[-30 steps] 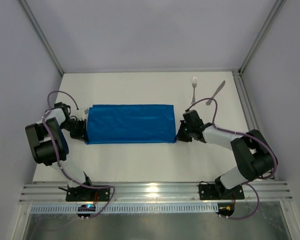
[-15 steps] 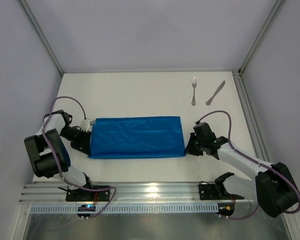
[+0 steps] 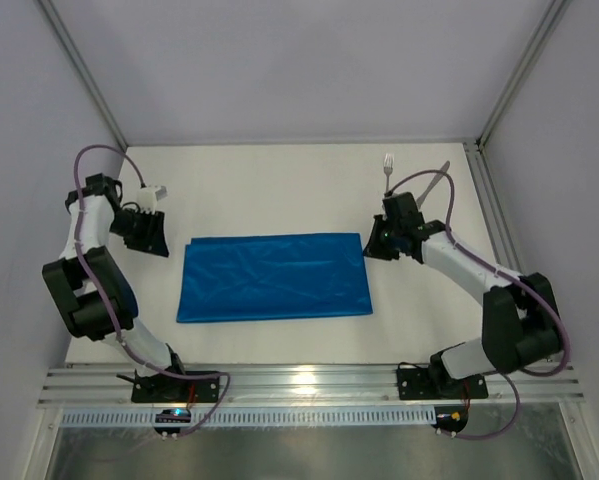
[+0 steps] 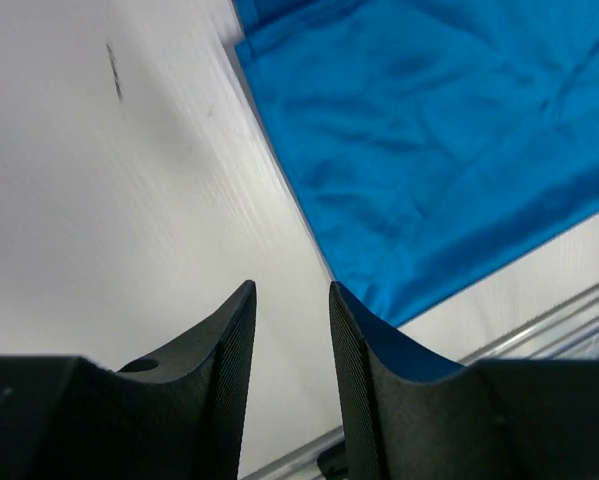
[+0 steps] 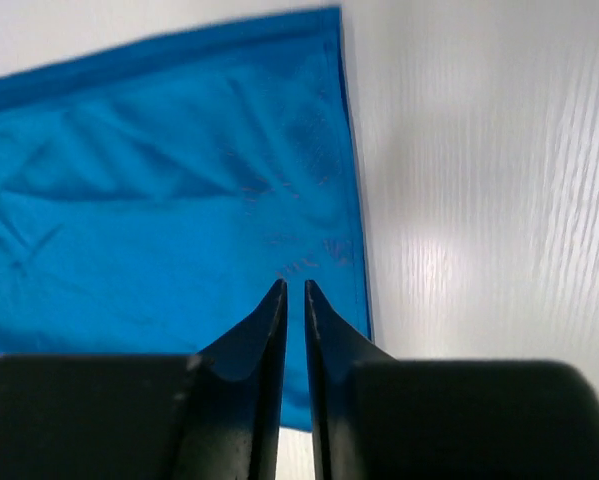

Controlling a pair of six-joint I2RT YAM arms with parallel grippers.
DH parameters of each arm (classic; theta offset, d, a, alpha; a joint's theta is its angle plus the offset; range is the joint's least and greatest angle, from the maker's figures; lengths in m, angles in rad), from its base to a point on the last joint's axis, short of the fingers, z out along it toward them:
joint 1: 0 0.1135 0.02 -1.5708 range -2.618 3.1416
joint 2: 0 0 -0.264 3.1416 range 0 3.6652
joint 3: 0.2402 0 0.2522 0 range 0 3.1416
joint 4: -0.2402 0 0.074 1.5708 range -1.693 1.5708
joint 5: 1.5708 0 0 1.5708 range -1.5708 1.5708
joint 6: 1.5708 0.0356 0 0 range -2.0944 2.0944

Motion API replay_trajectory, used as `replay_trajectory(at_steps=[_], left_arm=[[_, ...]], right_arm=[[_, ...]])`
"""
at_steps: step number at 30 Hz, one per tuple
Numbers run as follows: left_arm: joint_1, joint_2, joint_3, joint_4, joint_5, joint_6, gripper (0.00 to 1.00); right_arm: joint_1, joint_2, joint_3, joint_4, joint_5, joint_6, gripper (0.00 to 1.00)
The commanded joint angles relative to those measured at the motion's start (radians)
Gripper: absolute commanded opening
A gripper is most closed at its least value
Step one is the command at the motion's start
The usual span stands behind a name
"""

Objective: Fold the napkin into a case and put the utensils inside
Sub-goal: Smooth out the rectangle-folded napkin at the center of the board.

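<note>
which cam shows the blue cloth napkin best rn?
Top external: the whole bright blue, shiny cloth napkin lies flat as an oblong, all four edges in view. Left wrist shows only one end with a corner; right wrist only the other end.

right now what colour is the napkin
The napkin is bright blue, clearest in the top external view.

A robotics laboratory cell is indicated: a white table (image 3: pixel 279 180) enclosed by plain panels (image 3: pixel 299 60) and aluminium profiles (image 3: pixel 84 75), with two cabled arms (image 3: pixel 89 300) bolted to a slotted rail (image 3: pixel 309 380).
</note>
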Motion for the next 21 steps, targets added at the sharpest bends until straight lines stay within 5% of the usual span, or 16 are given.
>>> replay_trajectory(at_steps=[1,10,14,21], left_arm=[[-0.065,0.094,0.039,0.138,-0.004,-0.118,0.37],[-0.119,0.230,0.090,0.278,-0.075,-0.158,0.49],[-0.134,0.263,0.082,0.312,-0.090,-0.169,0.49],[-0.139,0.309,0.072,0.347,-0.063,-0.172,0.47]], right_arm=[[-0.048,0.154,0.169,0.073,-0.021,-0.107,0.14],[-0.047,0.424,0.406,0.028,0.028,-0.200,0.20],[-0.050,0.478,0.427,0.023,0.046,-0.211,0.30],[-0.067,0.538,0.433,0.031,0.043,-0.213,0.34]])
